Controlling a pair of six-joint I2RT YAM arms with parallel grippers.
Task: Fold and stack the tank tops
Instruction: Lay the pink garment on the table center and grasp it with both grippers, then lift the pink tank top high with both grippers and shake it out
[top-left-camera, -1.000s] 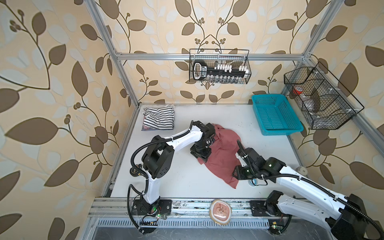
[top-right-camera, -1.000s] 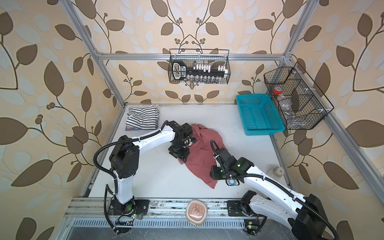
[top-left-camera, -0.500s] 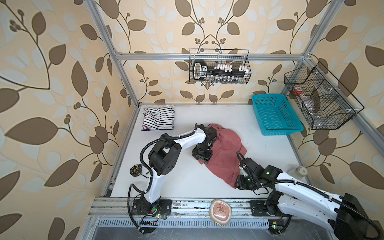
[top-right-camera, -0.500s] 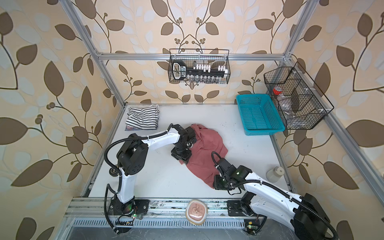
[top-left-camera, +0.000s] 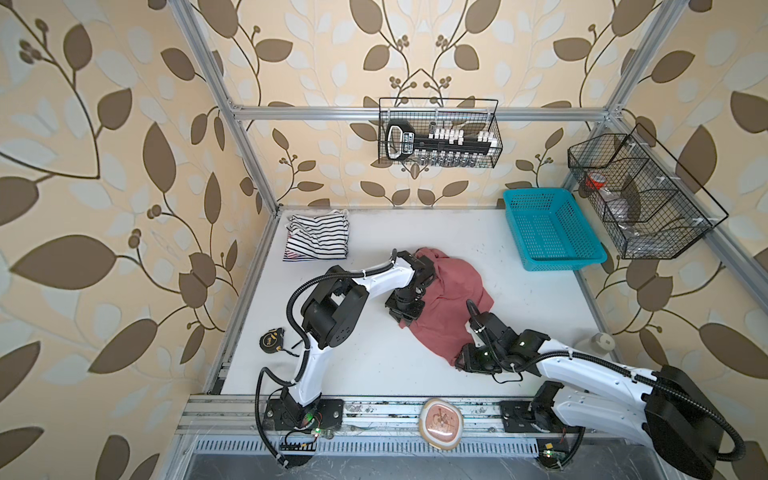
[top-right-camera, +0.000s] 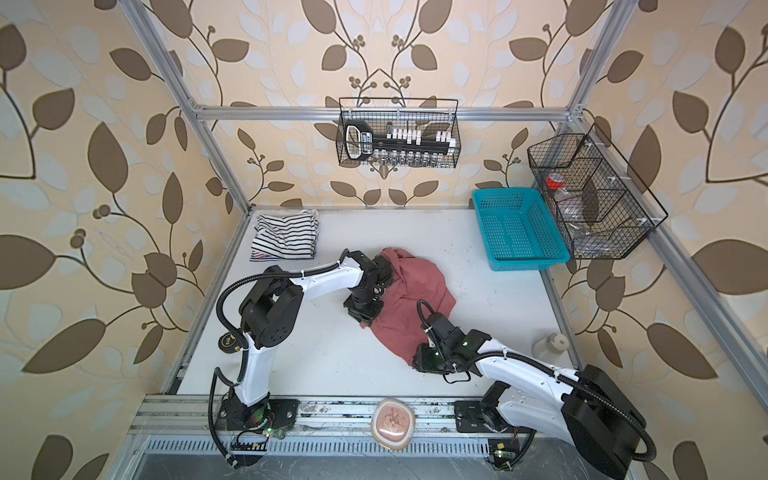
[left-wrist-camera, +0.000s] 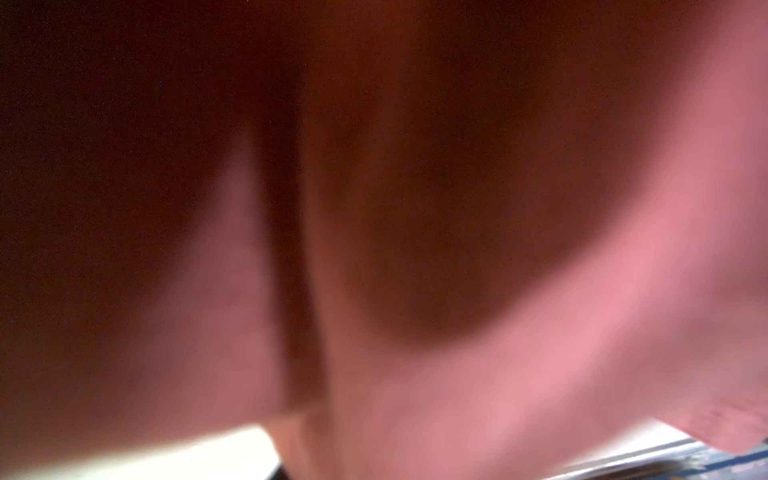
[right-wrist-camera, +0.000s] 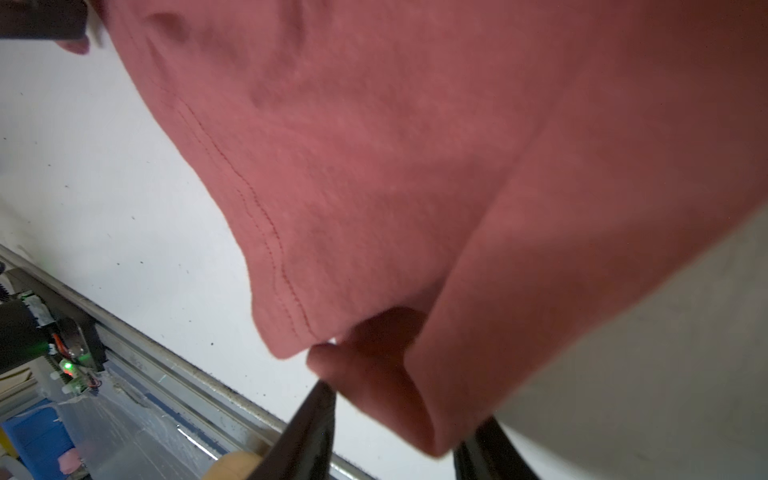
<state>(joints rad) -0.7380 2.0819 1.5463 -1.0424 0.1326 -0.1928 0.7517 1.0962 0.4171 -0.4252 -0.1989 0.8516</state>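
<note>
The dusty red tank top (top-left-camera: 446, 299) lies crumpled mid-table in both top views. My left gripper (top-left-camera: 409, 322) sits at its left edge, fingertips hidden by the cloth. In the left wrist view blurred red cloth (left-wrist-camera: 498, 332) fills the frame and hides the jaws. My right gripper (top-left-camera: 460, 362) is at the top's near corner. In the right wrist view its fingers (right-wrist-camera: 320, 415) stand apart around a fold of the red top (right-wrist-camera: 374, 187), with a gap on one side. A folded black-and-white striped tank top (top-left-camera: 318, 241) lies at the back left, with a sliver of red-striped cloth (top-left-camera: 293, 257) under its near edge.
A teal basket (top-left-camera: 552, 230) stands at the back right below a wire wall basket (top-left-camera: 640, 195). Another wire basket (top-left-camera: 438, 137) hangs on the back wall. A tape measure (top-left-camera: 270, 340) lies at the left edge, a white bottle (top-left-camera: 600, 343) at the right edge, a tan pad (top-left-camera: 440, 424) on the front rail.
My right gripper has moved toward the table's front, to the red top's near corner. The left arm's elbow swung inward while its gripper stayed at the cloth's left edge.
</note>
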